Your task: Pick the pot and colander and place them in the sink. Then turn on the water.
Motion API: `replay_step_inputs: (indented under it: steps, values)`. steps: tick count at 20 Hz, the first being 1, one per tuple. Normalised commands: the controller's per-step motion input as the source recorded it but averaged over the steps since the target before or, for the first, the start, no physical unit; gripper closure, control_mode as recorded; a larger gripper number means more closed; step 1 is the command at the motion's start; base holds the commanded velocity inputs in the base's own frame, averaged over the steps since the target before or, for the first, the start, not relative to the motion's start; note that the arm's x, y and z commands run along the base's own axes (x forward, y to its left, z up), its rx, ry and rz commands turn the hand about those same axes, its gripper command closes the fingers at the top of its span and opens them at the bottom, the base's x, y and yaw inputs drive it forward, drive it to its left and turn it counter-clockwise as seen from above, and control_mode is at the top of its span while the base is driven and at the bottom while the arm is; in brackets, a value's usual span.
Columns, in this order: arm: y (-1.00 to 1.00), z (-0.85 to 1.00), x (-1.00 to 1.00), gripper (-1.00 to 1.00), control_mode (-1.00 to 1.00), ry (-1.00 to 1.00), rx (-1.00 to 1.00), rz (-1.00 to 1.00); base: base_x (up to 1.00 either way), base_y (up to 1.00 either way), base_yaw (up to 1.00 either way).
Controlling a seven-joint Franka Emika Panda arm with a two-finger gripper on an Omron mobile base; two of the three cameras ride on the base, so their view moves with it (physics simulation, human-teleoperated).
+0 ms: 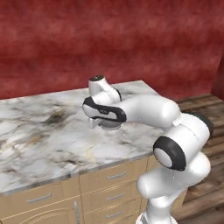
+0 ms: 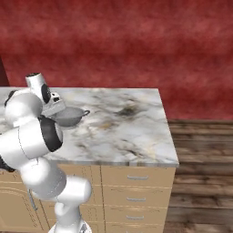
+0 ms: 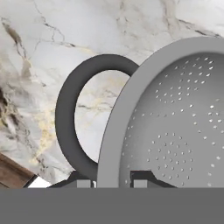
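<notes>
My claw (image 3: pixel 113 183) is pinched tight on the rim of the colander (image 3: pixel 175 122), one tip inside the bowl and one outside, right beside its dark loop handle (image 3: pixel 72 127); the colander sits on the marble counter (image 2: pixel 132 132), around the middle of the counter's depth, under my bent arm (image 1: pixel 144 109); I think I am on the picking step for the colander, grip made, lift not yet done; next I should raise it straight up, keep it level, and carry it to the sink.
</notes>
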Motion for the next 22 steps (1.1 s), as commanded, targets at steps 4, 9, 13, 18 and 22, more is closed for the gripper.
replay_step_inputs:
  steps: [4,9,13,18,22]
  values:
    - [-0.3,0.98,-0.66,1.0,-1.0,-0.16,0.0,0.0,0.0,0.0,0.0]
    - [-0.35,0.97,-0.58,1.0,-1.0,-0.17,0.0,0.0,0.0,0.0,0.0]
    - [-0.33,0.7,-0.59,1.0,-1.0,-0.14,0.0,0.0,0.0,0.0,0.0]
    - [-0.16,0.22,-0.37,1.0,1.0,-0.07,0.01,-0.01,-0.2,-0.1,-0.01]
    - [0.0,0.0,0.0,1.0,1.0,0.0,0.0,0.0,-0.77,-0.37,-0.09]
